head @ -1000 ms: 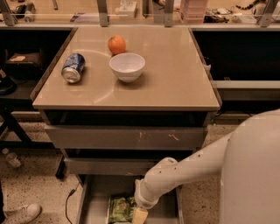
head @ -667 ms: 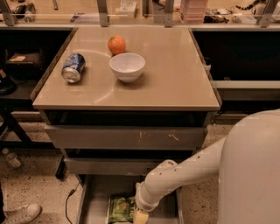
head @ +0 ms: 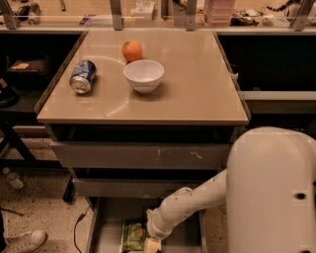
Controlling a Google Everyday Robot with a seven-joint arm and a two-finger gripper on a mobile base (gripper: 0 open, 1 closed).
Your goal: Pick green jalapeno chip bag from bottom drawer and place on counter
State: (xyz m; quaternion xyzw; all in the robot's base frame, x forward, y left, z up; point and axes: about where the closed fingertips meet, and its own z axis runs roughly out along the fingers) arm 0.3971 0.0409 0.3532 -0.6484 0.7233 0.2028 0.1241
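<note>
The green jalapeno chip bag (head: 133, 235) lies flat in the open bottom drawer (head: 109, 217), a grey tray at the bottom of the view. My white arm reaches down from the right into the drawer. My gripper (head: 151, 244) is at the bag's right edge, at the very bottom of the frame, mostly cut off. The beige counter (head: 187, 84) tops the grey drawer unit above.
On the counter stand a white bowl (head: 143, 75), an orange (head: 132, 50) and a blue can (head: 83, 76) lying on its side. Two taller scuffed drawer fronts (head: 140, 155) sit above the open drawer. A cluttered shelf with metal posts (head: 148, 12) runs behind. A shoe (head: 22, 242) and cable lie on the floor.
</note>
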